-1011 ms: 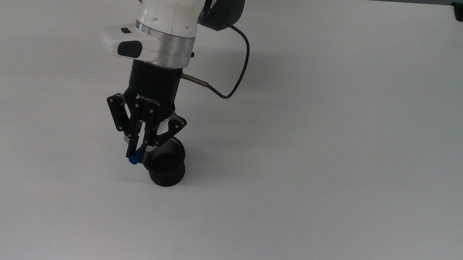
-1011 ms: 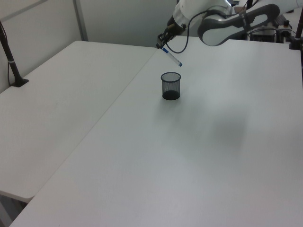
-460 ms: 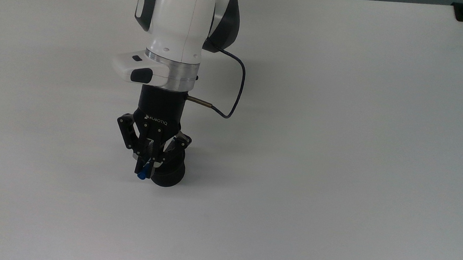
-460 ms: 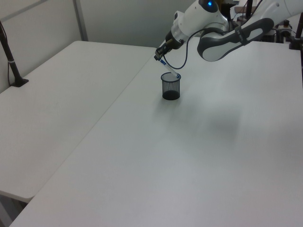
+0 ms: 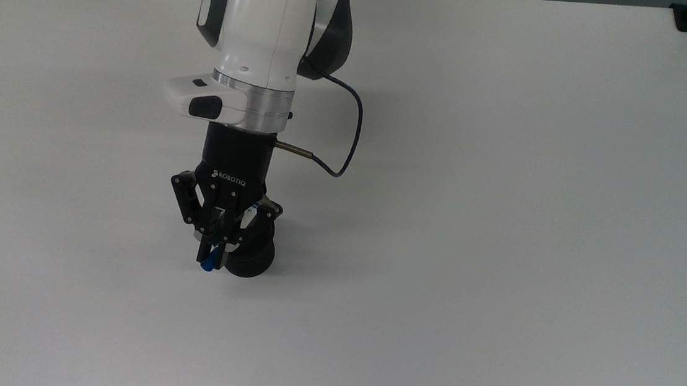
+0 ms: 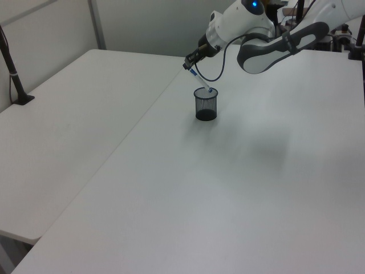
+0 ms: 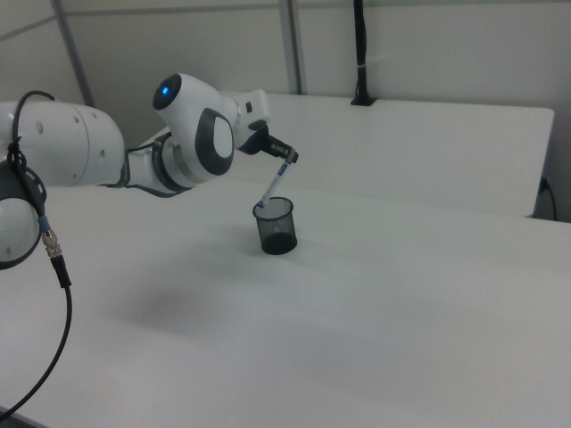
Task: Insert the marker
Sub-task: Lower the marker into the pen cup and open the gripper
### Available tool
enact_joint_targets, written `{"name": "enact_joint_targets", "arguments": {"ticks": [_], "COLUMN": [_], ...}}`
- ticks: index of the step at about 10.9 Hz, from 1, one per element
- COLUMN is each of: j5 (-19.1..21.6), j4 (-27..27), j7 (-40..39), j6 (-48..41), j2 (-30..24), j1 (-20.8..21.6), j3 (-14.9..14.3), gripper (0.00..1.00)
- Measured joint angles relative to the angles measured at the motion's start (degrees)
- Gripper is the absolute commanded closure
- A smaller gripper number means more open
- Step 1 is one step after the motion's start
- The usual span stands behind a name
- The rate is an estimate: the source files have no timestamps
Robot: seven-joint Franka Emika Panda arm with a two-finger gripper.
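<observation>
We see the marker [image 6: 200, 83] held at a slant above the black mesh cup [image 6: 206, 104], its white barrel running down from the gripper [image 6: 189, 65] to the cup's mouth. In the left view the lower end sits right at the rim, on the left view's right side of the opening, and we cannot tell whether the tip is already inside or just touching the edge. In the right view the marker [image 7: 275, 186] leans the other way, its upper end with a blue band near the gripper [image 7: 289, 160] and its lower end meeting the rim of the cup [image 7: 276, 226]. In the top view we see a blue end of the marker [image 5: 208, 265] poking out below the fingertips, just beside the cup [image 5: 250, 253] on the top view's left.

The gripper [image 5: 212, 255] has its jaws clenched on the marker's upper part, the two fingers drawn close together around the barrel. The black gripper body bears white lettering, and a dark cable [image 5: 349, 132] loops from its side up toward the white arm [image 5: 261, 30].

The cup stands upright on the white table [image 5: 502, 232], with a second white table [image 6: 68, 125] butted against it on the left view's left. A black post [image 7: 359, 53] rises at the far edge in the right view.
</observation>
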Motion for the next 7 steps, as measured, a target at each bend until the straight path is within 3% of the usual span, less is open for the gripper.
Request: {"name": "enact_joint_targets", "arguments": {"ticks": [4,6,7], "j5": [-1.9,-1.9,-1.92], "j4": [0.51,0.76,0.83], "j7": [0.26,0.26,0.26], "j6": [3.36,3.78,3.78], "j2": [1.87,2.53,2.59], "j1": [-0.46,-0.48,-0.47], "j3": [-0.22,-0.22,-0.22], "gripper": [0.97,0.84,0.39]}}
